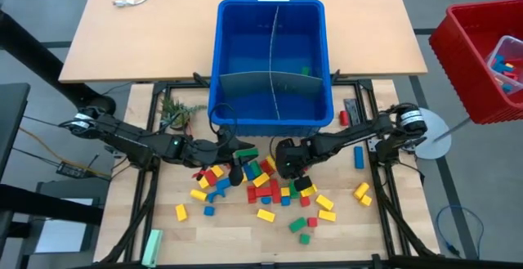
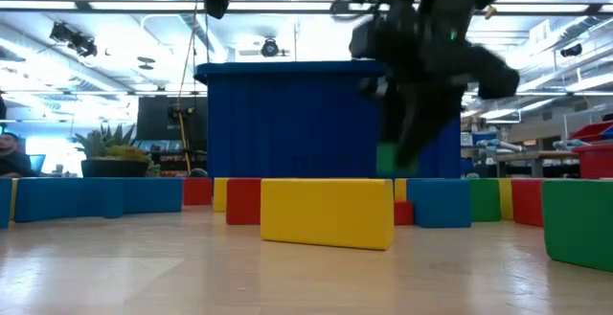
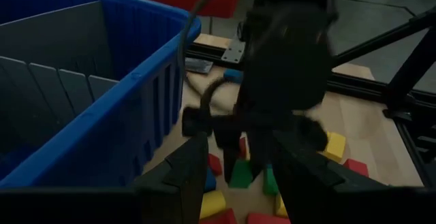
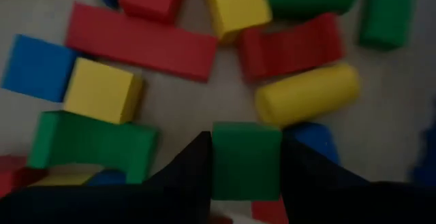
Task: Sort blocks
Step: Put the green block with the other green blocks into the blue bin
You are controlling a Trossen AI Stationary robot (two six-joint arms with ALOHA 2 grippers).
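The blocks lie scattered on the counter just before the blue bin: small red, yellow, green and blue bricks, some rounded. The right pincer is just above the heap, its fingers flanking a green block. The left pincer hangs apart beside it, holding nothing.

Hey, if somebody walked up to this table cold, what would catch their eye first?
Probably the big blue bin at the back of the work surface, split by grey dividers, with a bright scatter of red, yellow, green and blue blocks spread in front of it. Next, the right gripper lifting a green block up out of that pile, while the left gripper sits at the pile's left edge.
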